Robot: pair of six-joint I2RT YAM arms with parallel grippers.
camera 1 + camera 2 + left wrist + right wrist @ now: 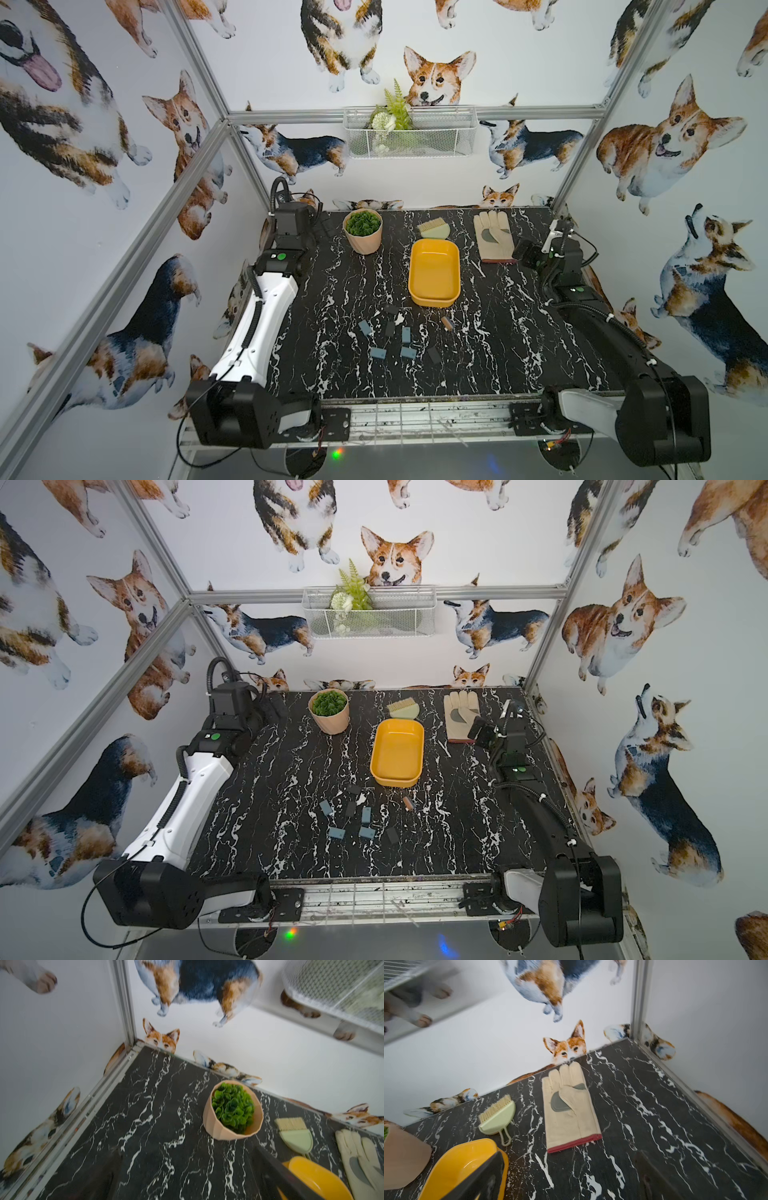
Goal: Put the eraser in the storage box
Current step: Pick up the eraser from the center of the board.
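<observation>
The room is a booth with white walls (pixel 104 257) covered in corgi pictures and held by an aluminium frame (pixel 415 111). The floor of the work is a black table (pixel 498 340) with white marble veins.

The left arm (pixel 266 324) lies along the left side, and its left gripper (pixel 187 1150) is at the far left corner, jaws spread wide with nothing between them. The right arm (pixel 602 332) lies along the right side. The right gripper (pixel 571 1153) is near the cuff of the glove, also released and holding nothing.

A white wire basket (pixel 409 133) with fake greenery hangs on the back wall. The storage box (pixel 434 272) is yellow and stands near the table's middle. Behind it are a cream glove (pixel 494 239), a pink plant pot (pixel 363 243) and a small green dustpan with brush (pixel 434 230), which almost touches the box.

In front of the box, small blocks (pixel 379 353), blue-grey and black, lie scattered. A small brown piece (pixel 446 323) lies just beside the box's near right corner. I cannot tell which one is the eraser; all are outside the box.
</observation>
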